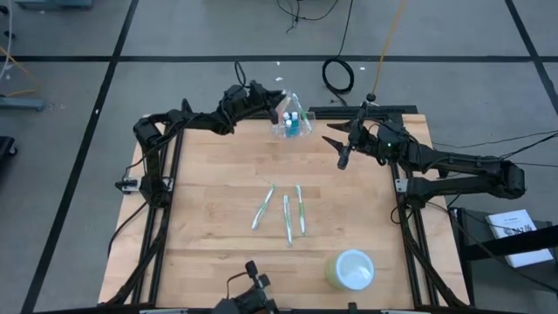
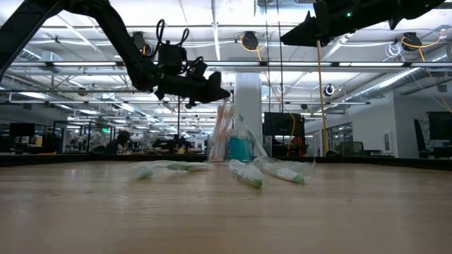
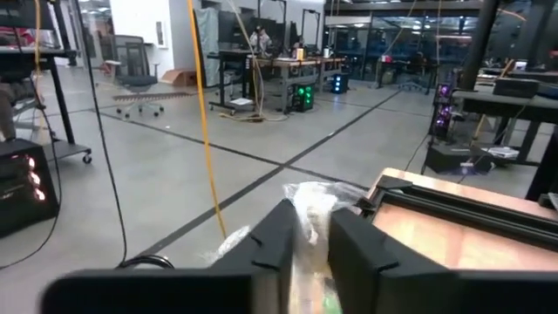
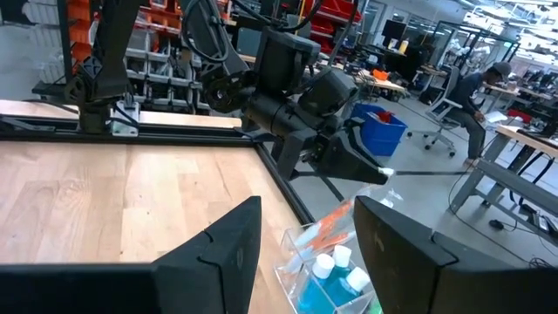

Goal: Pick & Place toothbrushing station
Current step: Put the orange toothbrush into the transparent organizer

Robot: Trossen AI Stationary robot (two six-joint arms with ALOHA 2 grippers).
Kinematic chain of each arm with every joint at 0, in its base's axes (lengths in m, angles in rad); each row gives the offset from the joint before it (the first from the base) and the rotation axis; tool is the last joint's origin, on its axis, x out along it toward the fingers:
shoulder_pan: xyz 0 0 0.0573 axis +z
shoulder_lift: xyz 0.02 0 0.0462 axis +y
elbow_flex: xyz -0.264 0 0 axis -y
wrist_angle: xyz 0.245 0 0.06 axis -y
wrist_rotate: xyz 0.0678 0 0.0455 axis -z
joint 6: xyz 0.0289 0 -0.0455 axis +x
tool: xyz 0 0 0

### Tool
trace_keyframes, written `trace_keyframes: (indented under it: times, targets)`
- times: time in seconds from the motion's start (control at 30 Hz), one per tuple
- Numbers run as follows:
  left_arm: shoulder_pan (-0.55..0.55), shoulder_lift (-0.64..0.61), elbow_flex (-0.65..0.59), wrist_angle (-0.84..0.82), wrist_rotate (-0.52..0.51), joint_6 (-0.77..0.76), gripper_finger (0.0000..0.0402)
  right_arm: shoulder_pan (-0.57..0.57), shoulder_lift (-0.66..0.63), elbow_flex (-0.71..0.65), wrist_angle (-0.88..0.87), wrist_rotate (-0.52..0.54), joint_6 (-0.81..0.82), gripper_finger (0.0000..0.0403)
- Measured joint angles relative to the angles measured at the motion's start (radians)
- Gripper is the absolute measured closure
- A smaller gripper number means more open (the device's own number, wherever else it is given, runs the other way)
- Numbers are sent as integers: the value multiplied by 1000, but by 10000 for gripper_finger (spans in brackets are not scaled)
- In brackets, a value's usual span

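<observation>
My left hand (image 1: 281, 106) hovered at the far edge of the tabletop (image 1: 218, 209), its fingers slightly parted around the plastic at the top of the toothbrushing station (image 1: 292, 122), which stood at that far edge. My right hand (image 1: 336, 144) waited just beside it, fingers apart and empty. Three wrapped toothbrushes (image 1: 283, 212) lay mid-tabletop.

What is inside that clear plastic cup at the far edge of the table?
The clear plastic holder cup holds small blue bottles with white caps and an orange-and-white stick-like item. Its lower part is in view too.
</observation>
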Motion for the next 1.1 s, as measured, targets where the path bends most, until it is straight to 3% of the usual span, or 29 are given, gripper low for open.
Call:
trace_keyframes:
  times: [0.33,0.53,0.87,1.1]
  targets:
    - [-36,-11,0,18,-62,98,170,1,0,0,0,0,13,227]
    - [-87,-108,0,-31,-71,151,108,1,0,0,0,0,20,227]
    - [-139,-369,0,-442,-219,205,89,-3,7,0,2,0,32,227]
    - [-157,-366,2,-538,-201,107,103,-78,69,1,4,1,42,227]
